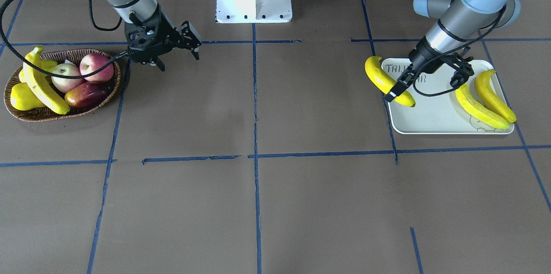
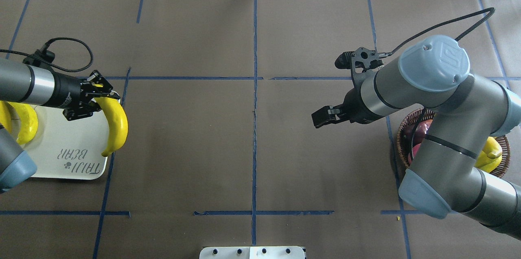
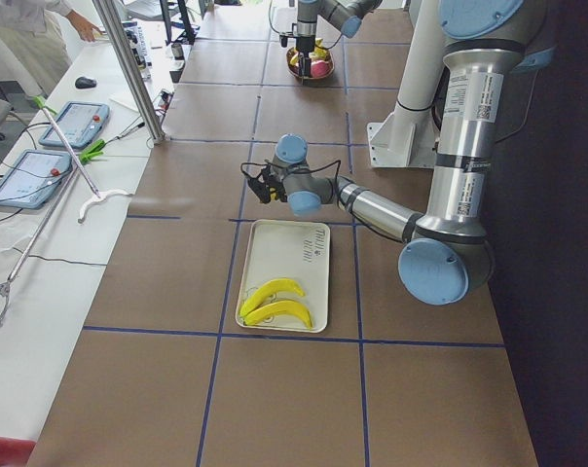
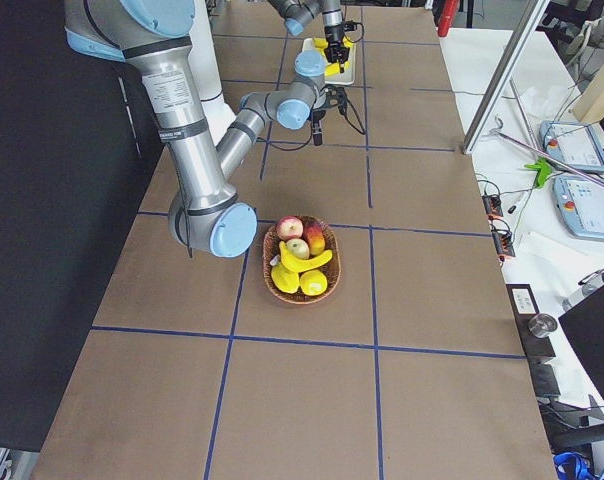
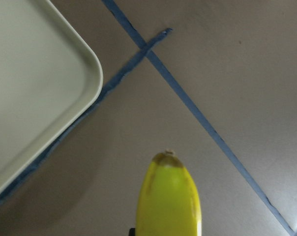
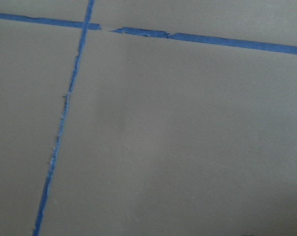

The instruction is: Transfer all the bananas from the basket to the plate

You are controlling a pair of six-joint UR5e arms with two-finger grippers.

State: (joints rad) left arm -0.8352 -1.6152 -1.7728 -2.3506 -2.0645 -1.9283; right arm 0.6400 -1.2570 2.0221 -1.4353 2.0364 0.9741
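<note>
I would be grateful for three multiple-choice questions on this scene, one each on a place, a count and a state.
1. Where is the banana held by the left gripper? A) mid-table B) at the tray's edge C) on the floor
2. How many bananas lie on the tray? A) one B) two C) four
3. The right gripper is: A) open and empty B) shut on a banana C) out of every view
Answers: B, it hangs over the tray's lettered end; B, two lie side by side; A, its fingers are spread, near the basket.
</note>
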